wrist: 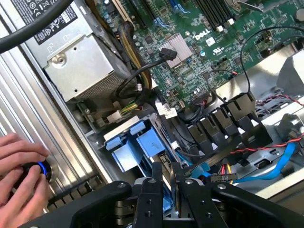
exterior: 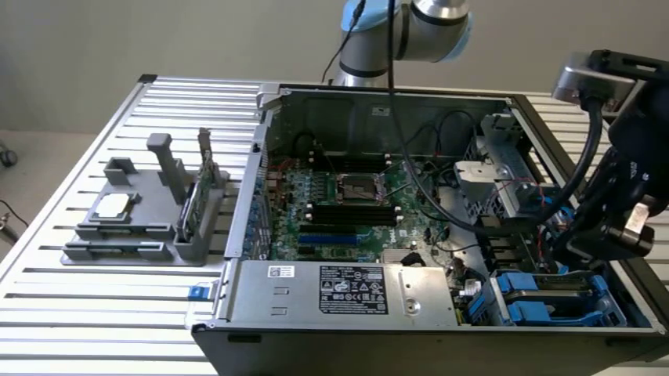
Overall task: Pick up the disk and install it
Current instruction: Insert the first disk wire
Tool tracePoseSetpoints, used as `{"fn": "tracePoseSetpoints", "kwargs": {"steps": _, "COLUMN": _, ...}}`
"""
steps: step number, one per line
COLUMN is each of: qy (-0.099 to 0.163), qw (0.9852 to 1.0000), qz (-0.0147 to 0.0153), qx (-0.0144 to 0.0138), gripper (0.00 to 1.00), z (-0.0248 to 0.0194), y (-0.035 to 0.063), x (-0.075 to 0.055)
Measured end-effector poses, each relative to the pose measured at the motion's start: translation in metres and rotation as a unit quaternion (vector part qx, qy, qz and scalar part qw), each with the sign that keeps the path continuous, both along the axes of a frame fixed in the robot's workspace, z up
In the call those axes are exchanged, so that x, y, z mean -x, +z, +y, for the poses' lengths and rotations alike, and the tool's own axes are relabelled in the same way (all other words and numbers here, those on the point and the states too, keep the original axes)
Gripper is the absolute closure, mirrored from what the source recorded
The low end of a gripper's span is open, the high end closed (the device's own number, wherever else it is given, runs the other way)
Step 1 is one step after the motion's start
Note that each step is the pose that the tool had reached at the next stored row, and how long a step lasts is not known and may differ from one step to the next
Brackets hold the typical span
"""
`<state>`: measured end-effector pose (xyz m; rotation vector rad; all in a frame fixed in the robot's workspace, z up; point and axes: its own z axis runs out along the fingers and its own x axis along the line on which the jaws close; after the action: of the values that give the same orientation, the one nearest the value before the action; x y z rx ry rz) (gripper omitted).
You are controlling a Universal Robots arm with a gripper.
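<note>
Holding nothing between parted fingers (wrist: 151, 194), gripper (wrist: 165, 170) above the drive bay (wrist: 223, 124), cables (wrist: 137, 90) just beside.

**Open computer case and parts holder share a slatted metal counter**

The silver counter (exterior: 115, 345), built of long parallel slats with dark gaps between them, carries two things. A computer case (exterior: 418, 348) lies on its side with its panel off, taking up the exterior view's right half and reaching the near edge. Just beside it, toward the exterior view's left, a grey parts holder (exterior: 121, 254) sits flat on the slats. The holder bears a square silver chip (exterior: 113, 206) and a thin green circuit card (exterior: 191, 205) standing on edge. Bare slats show in front of the holder, behind it and on its far side.
</note>
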<state>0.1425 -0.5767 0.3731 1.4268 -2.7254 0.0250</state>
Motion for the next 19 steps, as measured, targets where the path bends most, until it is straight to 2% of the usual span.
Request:
{"fn": "tracePoseSetpoints", "kwargs": {"steps": 5, "qy": -0.041, "qw": 0.9992, "qz": 0.0, "qx": 0.0, "gripper": 0.78, "z": 0.0, "y": 0.0002, "x": 0.0}}
{"fn": "tracePoseSetpoints", "kwargs": {"steps": 10, "qy": -0.082, "qw": 0.9966, "qz": 0.0, "qx": 0.0, "gripper": 0.78, "z": 0.0, "y": 0.0002, "x": 0.0}}
{"fn": "tracePoseSetpoints", "kwargs": {"steps": 14, "qy": -0.115, "qw": 0.9934, "qz": 0.0, "qx": 0.0001, "gripper": 0.78, "z": 0.0, "y": 0.0003, "x": 0.0}}
{"fn": "tracePoseSetpoints", "kwargs": {"steps": 19, "qy": -0.156, "qw": 0.9878, "qz": 0.0, "qx": 0.0, "gripper": 0.78, "z": 0.0, "y": 0.0004, "x": 0.0}}
